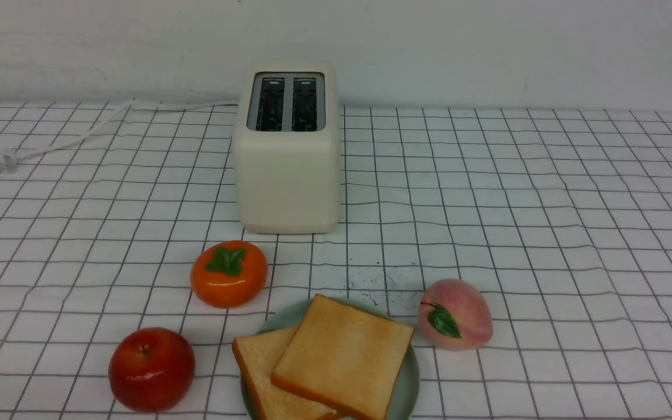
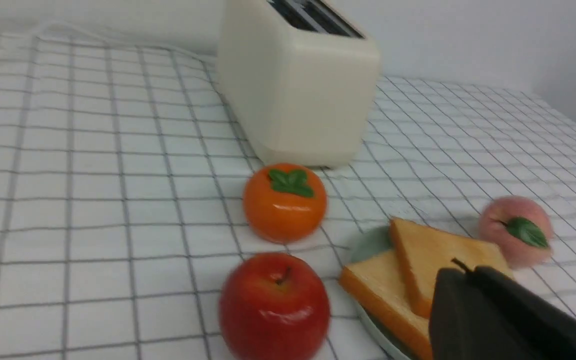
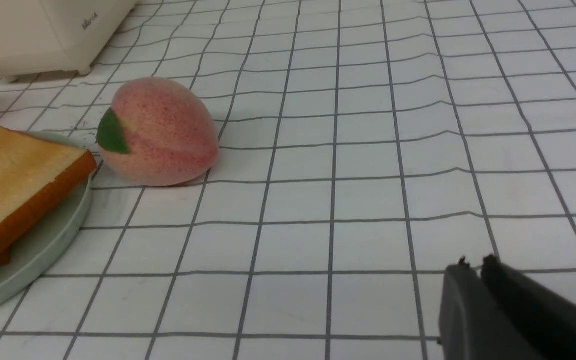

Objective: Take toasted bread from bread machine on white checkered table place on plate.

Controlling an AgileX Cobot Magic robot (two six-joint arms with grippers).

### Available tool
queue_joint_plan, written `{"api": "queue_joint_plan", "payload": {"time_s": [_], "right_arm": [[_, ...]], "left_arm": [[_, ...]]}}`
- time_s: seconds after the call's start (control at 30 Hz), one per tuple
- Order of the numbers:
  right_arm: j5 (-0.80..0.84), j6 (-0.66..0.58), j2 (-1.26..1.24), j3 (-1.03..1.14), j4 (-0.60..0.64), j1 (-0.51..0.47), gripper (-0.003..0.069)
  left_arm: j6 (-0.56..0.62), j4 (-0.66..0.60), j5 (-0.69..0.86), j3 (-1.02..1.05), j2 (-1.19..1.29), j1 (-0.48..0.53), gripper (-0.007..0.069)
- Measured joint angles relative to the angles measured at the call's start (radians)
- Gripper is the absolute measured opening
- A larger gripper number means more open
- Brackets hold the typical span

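Note:
The cream bread machine [image 1: 289, 146] stands at the back middle of the white checkered table [image 1: 546, 233], and both its dark slots look empty. Two slices of toasted bread lie overlapped on the mint-green plate [image 1: 286, 318] at the front: the upper slice [image 1: 342, 356] rests partly on the lower one [image 1: 257, 361]. In the left wrist view my left gripper [image 2: 468, 270] is shut and empty, hovering by the toasted bread [image 2: 438, 250] on the plate [image 2: 368, 240]. My right gripper [image 3: 474, 262] is shut with nothing in it, over bare cloth, well apart from the plate [image 3: 43, 240]. Only a dark tip of my left gripper shows in the front view, at the bottom left corner.
An orange persimmon [image 1: 228, 273] sits between the bread machine and the plate. A red apple [image 1: 151, 368] lies left of the plate and a pink peach [image 1: 455, 314] right of it. The white power cord [image 1: 50, 146] trails off at the back left.

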Motion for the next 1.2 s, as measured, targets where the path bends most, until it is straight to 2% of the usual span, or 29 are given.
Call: {"api": "queue_joint_plan", "payload": {"time_s": [0.1,0.13,0.3,0.47,1.2], "right_arm": [[0.000,0.000,0.000,0.000,0.000,0.000,0.0050],[0.000,0.000,0.000,0.000,0.000,0.000,0.0052],[0.000,0.001,0.000,0.000,0.000,0.000,0.0056],[0.000,0.001,0.000,0.000,0.000,0.000,0.0064],[0.000,0.001,0.000,0.000,0.000,0.000,0.0095]], "left_arm": [[-0.028,0.034,-0.078,0.057,0.000,0.059,-0.0013],[-0.033,0.037,-0.119,0.110,0.000,0.115,-0.0013],[-0.038,-0.001,-0.130,0.244,0.000,0.213,-0.0013],[-0.029,-0.031,-0.058,0.260,0.000,0.224,-0.0013],[-0.025,-0.054,-0.058,0.260,0.000,0.224,-0.0013]]}}
